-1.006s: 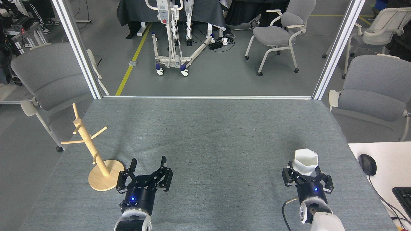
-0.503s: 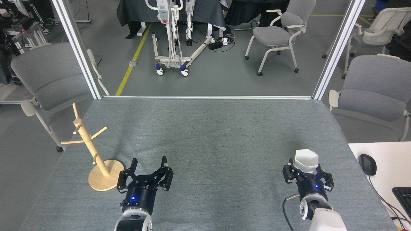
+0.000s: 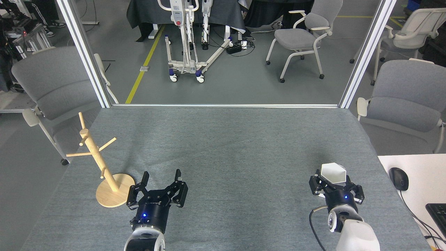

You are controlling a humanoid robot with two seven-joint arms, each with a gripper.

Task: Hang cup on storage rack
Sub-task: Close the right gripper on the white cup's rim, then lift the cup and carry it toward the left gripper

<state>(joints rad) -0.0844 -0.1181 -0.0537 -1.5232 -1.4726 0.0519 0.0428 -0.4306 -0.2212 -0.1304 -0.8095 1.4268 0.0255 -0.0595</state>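
The white faceted cup (image 3: 333, 172) stands near the table's right front, its hexagonal rim open toward me and slightly tilted. My right gripper (image 3: 335, 183) holds it from the near side, fingers pressed against both flanks of its lower body, which they hide. The storage rack (image 3: 99, 164), a light wooden pole with angled pegs on a round base, stands at the left front. Just to the right of that base my left gripper (image 3: 161, 179) rests open, nothing between its fingers.
A white desk (image 3: 414, 188) with a black mouse (image 3: 398, 178) and a keyboard (image 3: 438, 214) adjoins the table's right edge. Grey chairs stand off both sides. A metal frame rail (image 3: 223, 105) runs along the far edge.
My right gripper has pushed forward around the cup, covering more of its body, and the cup's rim now looks tilted. The left arm and the rack have not moved.
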